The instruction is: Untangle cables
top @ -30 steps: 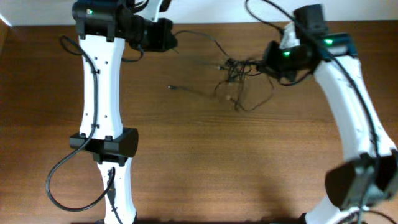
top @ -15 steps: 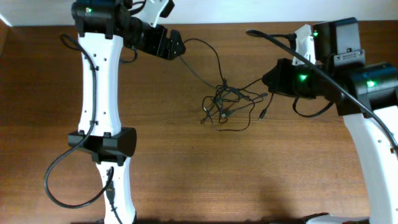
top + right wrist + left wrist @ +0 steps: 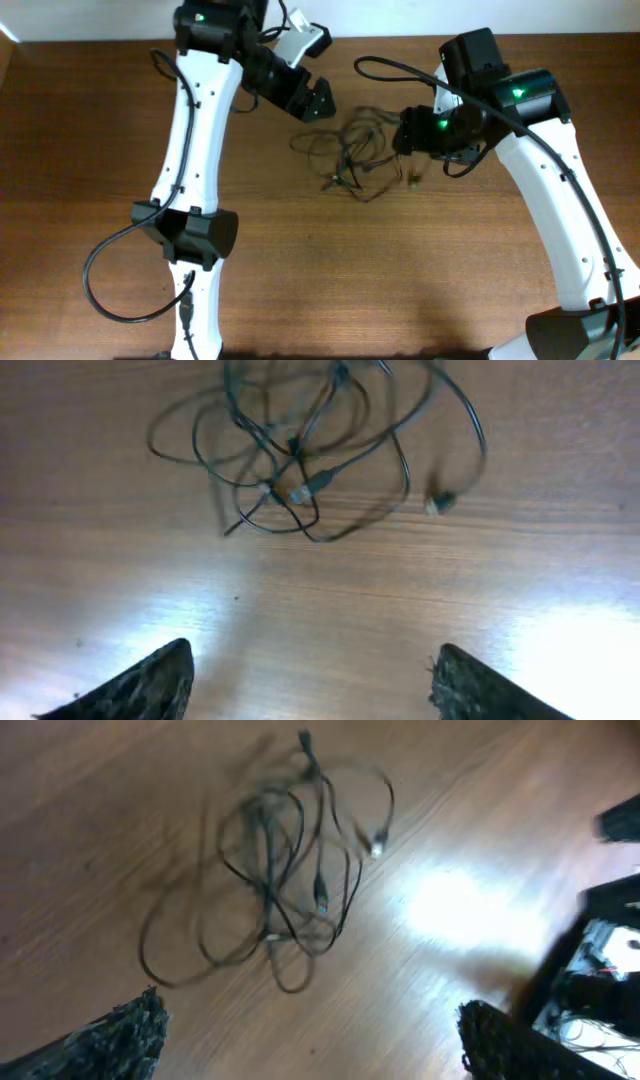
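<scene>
Black cables (image 3: 350, 160) lie in a loose tangle on the wooden table (image 3: 330, 280), toward 12 o'clock from its centre. The left gripper (image 3: 318, 102) hangs at the tangle's 10 o'clock and the right gripper (image 3: 405, 140) at its 3 o'clock. Both are spread wide and hold nothing.

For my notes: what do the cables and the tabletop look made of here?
The cables: thin black cords, probably with a rubber or plastic jacket, since they lie in soft, loose loops with a dull surface. The table: brown wood or wood-look laminate, with visible grain. The bright glare patches suggest a semi-gloss finish.
</scene>
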`<action>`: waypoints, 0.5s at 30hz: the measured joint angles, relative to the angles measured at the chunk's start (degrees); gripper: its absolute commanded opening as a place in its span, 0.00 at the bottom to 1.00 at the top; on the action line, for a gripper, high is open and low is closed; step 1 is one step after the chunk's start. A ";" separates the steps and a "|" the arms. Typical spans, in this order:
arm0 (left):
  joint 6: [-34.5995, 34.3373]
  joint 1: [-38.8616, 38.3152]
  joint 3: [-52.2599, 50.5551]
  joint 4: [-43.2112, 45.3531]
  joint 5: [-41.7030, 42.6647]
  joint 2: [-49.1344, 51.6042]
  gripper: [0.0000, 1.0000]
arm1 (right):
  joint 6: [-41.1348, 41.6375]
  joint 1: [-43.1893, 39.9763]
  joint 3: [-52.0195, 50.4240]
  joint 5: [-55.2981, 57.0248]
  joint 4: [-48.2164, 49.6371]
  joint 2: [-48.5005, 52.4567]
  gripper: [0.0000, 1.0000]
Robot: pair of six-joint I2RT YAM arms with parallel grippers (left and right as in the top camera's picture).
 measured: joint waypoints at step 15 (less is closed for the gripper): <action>-14.14 -9.66 -38.25 48.37 -12.07 2.60 0.46 | -4.92 -16.44 -2.49 -0.33 -1.68 0.31 0.87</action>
